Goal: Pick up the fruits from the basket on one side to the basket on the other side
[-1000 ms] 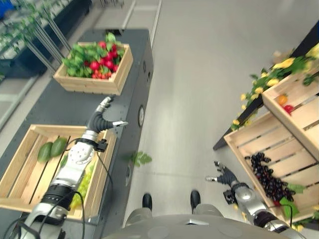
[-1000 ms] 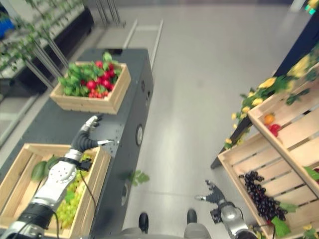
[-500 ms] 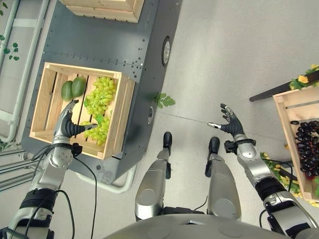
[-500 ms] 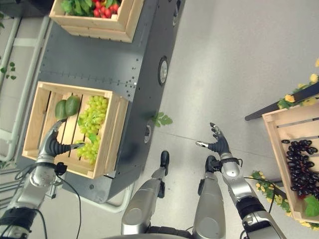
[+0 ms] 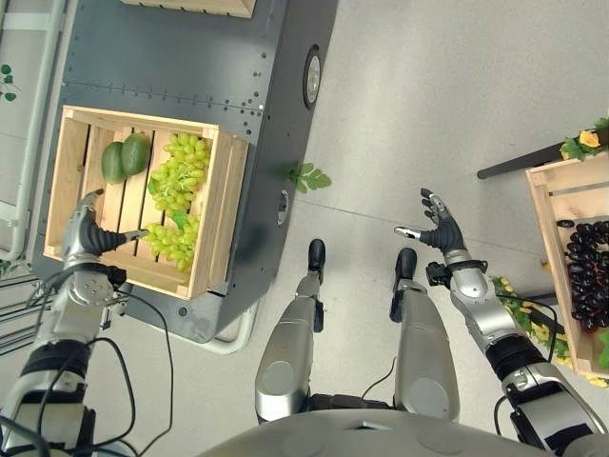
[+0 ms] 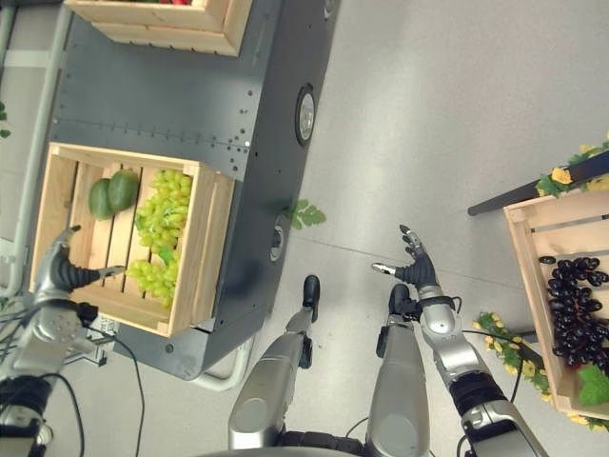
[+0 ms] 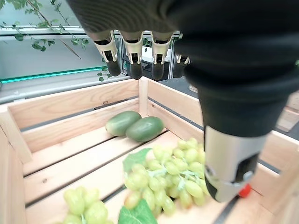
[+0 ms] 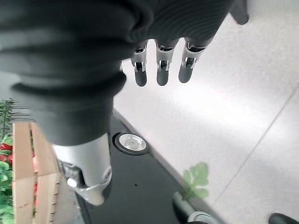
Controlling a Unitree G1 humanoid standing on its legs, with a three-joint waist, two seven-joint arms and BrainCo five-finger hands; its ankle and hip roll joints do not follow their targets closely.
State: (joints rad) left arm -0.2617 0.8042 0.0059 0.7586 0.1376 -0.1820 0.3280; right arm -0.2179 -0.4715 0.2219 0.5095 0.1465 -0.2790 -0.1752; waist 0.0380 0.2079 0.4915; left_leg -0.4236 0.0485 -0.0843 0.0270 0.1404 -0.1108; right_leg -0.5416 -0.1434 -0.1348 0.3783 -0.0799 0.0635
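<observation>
Left hand (image 5: 88, 235) open at crate (image 5: 78, 119) near edge, grapes (image 5: 176, 186) just beyond fingers; right hand (image 5: 436, 225) open over floor.

Bright, even overhead light; soft shadows. Pale floor (image 5: 447, 105) mildly glary beyond right hand (image 5: 434, 227) fingers. Left wrist cover (image 7: 224, 51) blurred close up; grapes (image 7: 168, 179) past fingertips sharp.

Pale green grapes (image 5: 176, 186) and 2 darker green mangoes (image 5: 125, 156) lie in a light wooden crate (image 5: 224, 219). The stand (image 5: 171, 67) is dark grey; the other crate's grapes (image 5: 590, 276) are black.
</observation>
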